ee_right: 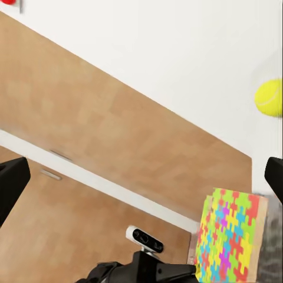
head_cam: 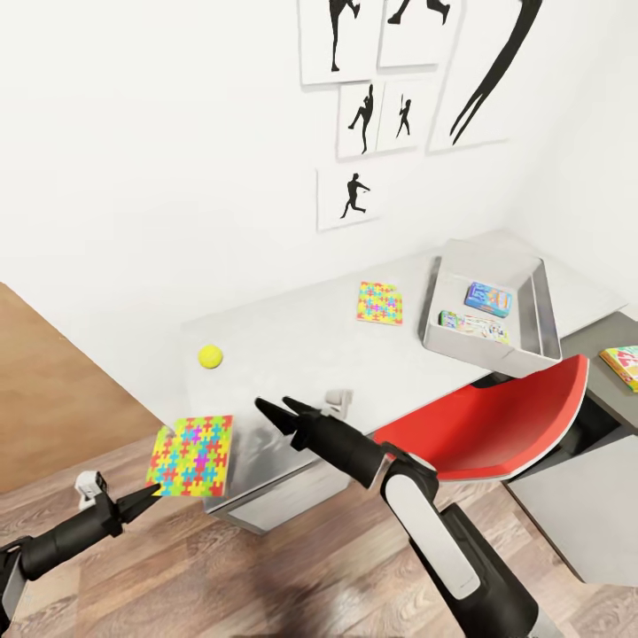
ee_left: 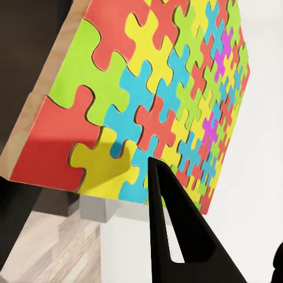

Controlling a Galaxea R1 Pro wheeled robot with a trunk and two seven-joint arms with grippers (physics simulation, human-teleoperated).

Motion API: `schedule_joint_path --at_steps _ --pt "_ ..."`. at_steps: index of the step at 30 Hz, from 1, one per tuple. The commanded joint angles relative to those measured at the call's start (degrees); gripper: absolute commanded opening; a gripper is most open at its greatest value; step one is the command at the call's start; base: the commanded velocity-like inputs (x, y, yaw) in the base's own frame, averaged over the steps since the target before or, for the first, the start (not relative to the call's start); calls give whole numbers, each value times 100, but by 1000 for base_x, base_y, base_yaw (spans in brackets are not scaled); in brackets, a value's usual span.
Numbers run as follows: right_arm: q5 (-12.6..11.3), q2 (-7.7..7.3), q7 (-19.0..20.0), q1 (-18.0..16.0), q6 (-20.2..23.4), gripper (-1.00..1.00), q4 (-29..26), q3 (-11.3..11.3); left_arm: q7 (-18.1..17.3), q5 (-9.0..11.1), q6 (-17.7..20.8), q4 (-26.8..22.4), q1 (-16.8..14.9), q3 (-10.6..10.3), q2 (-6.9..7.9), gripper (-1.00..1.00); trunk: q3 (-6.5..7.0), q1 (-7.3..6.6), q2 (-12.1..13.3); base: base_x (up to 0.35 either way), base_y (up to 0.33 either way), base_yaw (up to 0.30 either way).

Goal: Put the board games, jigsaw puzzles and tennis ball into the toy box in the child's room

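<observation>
The left gripper pinches a puzzle at the table's near corner. The right gripper hovers wide beside it. A ball lies nearby; the toy box holds two games.

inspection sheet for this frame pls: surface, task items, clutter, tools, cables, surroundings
Surface: pale table, joined to a lower dark cabinet top.
Job's things: near jigsaw puzzle overhanging the table's corner; second puzzle and tennis ball on the table; two board games in the toy box; third game on the cabinet top.
Clutter: nothing seen.
Tools: left tool at the near puzzle's edge, grip unclear; right tool open, empty.
Cables: nothing seen.
Surroundings: red chair, posters, wood floor.
</observation>
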Motion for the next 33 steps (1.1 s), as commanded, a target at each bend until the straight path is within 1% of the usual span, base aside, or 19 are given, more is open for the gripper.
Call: schedule_joint_path --at_steps 1,6,12,14,18,21,23,33 --pt "-37 -3 -1 -4 17 100 -2 -24 -39 -40 56 -6 -5 25 33 -100 -8 3 -9 0 0 0" --pt "-10 -4 -10 -1 -3 100 7 -84 -39 -27 87 -161 -5 41 195 -100 -8 3 -9 0 0 0" --pt "15 -4 -68 0 -15 100 41 -96 -39 -21 169 -343 -5 171 409 -100 -8 3 -9 0 0 0" --pt "17 -4 -77 0 -17 100 55 -97 -39 -22 227 -376 -5 194 516 -100 -8 3 -9 0 0 0" --pt "23 -2 -85 0 -15 100 72 -96 -39 -22 395 -592 -5 199 654 -100 -8 3 -9 0 0 0" --pt "33 6 -113 0 -15 100 75 -91 -39 -23 506 -842 1 200 687 -100 -8 3 -9 0 0 0" --pt "40 10 -182 0 -9 100 79 -90 -39 -27 555 -927 3 200 694 -100 -8 3 -9 0 0 0" --pt "45 13 -271 0 -20 100 84 -89 -39 -29 678 -1003 4 184 691 -100 -8 3 -9 0 0 0"
